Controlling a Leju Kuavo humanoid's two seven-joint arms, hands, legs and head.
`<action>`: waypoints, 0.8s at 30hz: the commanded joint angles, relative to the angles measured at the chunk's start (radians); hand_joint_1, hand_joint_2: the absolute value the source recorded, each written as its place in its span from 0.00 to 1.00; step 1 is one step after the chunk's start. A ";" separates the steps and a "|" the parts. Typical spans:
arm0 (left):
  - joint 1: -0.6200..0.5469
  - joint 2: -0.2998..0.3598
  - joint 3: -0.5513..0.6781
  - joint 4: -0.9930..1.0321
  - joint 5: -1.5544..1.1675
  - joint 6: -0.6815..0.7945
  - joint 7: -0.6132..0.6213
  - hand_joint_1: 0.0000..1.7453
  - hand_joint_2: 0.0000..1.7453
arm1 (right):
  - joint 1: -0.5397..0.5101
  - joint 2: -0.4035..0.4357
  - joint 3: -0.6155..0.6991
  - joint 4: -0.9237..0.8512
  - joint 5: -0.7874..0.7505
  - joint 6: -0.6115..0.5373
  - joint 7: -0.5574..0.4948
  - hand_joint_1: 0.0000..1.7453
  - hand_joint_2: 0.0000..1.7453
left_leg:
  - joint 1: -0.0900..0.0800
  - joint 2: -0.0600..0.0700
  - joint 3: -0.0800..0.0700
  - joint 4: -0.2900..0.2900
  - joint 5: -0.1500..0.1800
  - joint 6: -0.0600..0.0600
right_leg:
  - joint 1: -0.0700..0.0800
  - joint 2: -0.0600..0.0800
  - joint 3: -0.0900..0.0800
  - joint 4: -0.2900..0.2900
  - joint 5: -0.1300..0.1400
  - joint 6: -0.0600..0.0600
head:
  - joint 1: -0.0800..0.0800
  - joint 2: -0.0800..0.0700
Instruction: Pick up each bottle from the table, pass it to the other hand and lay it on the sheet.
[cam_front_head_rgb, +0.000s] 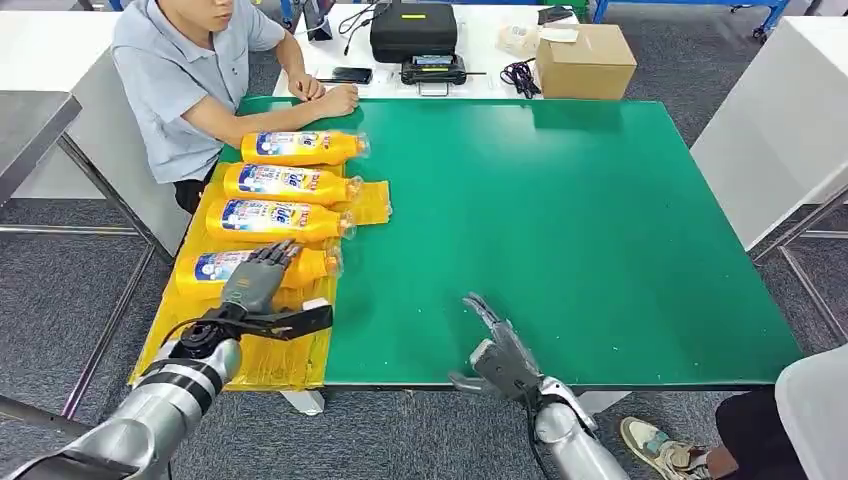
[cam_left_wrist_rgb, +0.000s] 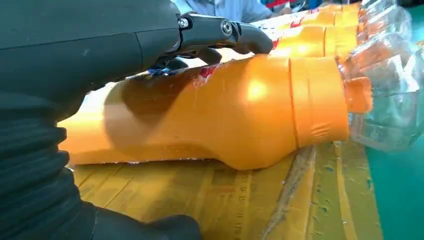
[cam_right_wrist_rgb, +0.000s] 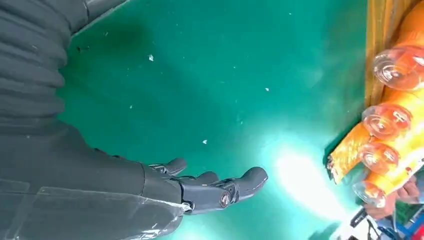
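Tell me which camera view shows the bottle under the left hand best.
The left wrist view: the nearest bottle fills it, lying on the yellow sheet, fingers over it. The head view shows it whole but small, partly behind the left hand. The right wrist view shows only clear caps and orange bottle tops at its edge.

Lab: test table (cam_front_head_rgb: 600, 250), equipment case (cam_front_head_rgb: 413, 28)

The orange bottles (cam_front_head_rgb: 280, 220) are showing glossy plastic bodies under clear, shiny plastic caps (cam_left_wrist_rgb: 387, 90), with printed labels catching the light. The yellow sheet (cam_front_head_rgb: 250, 350) is looking like thin, creased plastic film. The green table mat (cam_front_head_rgb: 560, 230) is appearing smooth and slightly sheeny. The left hand (cam_front_head_rgb: 258, 280) is showing matt dark plastic, its arm brushed silver metal. The box (cam_front_head_rgb: 586, 62) is looking like matt cardboard
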 joint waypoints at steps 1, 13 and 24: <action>0.182 -0.020 -0.134 -0.253 0.033 0.182 -0.022 0.00 1.00 | 0.042 -0.005 -0.041 -0.051 0.015 -0.033 0.010 0.00 1.00 | 0.001 0.003 0.003 -0.001 -0.002 -0.002 | 0.002 0.002 0.003 -0.002 -0.001 -0.003 | 0.000 0.000; 0.424 -0.059 -0.116 -0.804 -0.088 0.283 -0.045 0.00 1.00 | 0.114 0.023 -0.091 -0.167 -0.013 -0.105 -0.036 0.00 1.00 | 0.001 0.003 -0.008 0.001 -0.002 -0.002 | 0.001 0.002 -0.009 0.000 -0.001 -0.002 | 0.000 0.000; 0.539 -0.199 -0.101 -0.886 0.664 0.283 -0.317 0.00 1.00 | 0.251 0.090 -0.126 -0.459 -0.162 -0.153 -0.081 0.00 1.00 | 0.001 0.002 -0.010 0.000 -0.003 -0.002 | 0.001 0.000 -0.011 -0.001 -0.002 -0.002 | 0.000 0.000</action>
